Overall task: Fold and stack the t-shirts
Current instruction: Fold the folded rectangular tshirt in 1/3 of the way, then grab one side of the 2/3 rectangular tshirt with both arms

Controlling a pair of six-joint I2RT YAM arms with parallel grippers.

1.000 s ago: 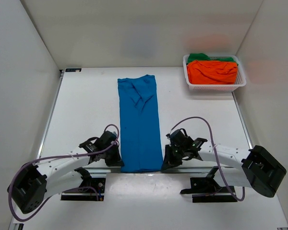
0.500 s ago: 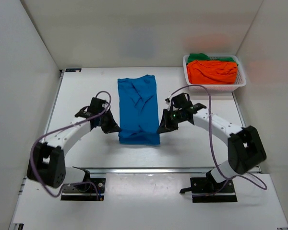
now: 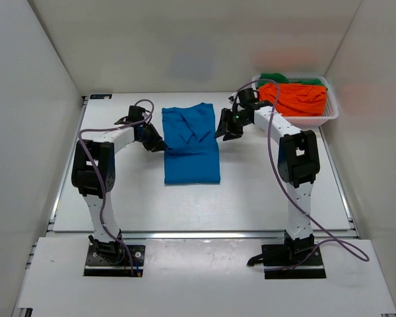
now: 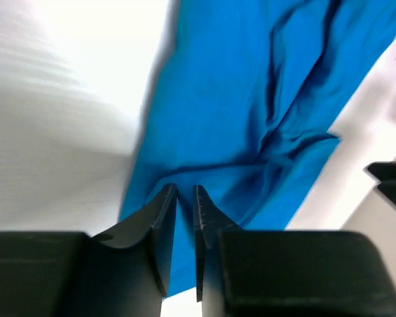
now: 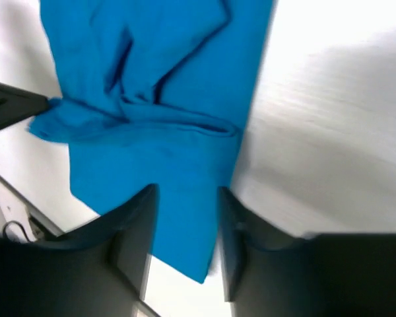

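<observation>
top external, blue t-shirt (image 3: pixel 192 158), orange t-shirt (image 3: pixel 292 98) in basket (image 3: pixel 297 121), arm (image 3: pixel 270 121) perhaps overlapping

White desk (image 3: pixel 119 191) is carrying a folded blue t-shirt (image 3: pixel 193 158), lying flat at its middle toward the far side, and a white mesh basket (image 3: pixel 297 121) sitting at the far right corner.

One folded shirt (image 3: pixel 192 144) on the table (image 3: pixel 119 198), basket (image 3: pixel 297 120) in the 2 o'clock corner.
Seen from above, the folded shirt lies a little toward 12 o'clock from the table's centre, its long side running 12 to 6. The left gripper (image 3: pixel 160 146) sits at its 9 o'clock edge and the right gripper (image 3: pixel 222 134) at its 3 o'clock edge (touching or not, I cannot tell). The basket stands well apart from the shirt and the left gripper. Inside it, the near shirt (image 3: pixel 292 98) lies in front of the far shirt (image 3: pixel 272 78).
</observation>
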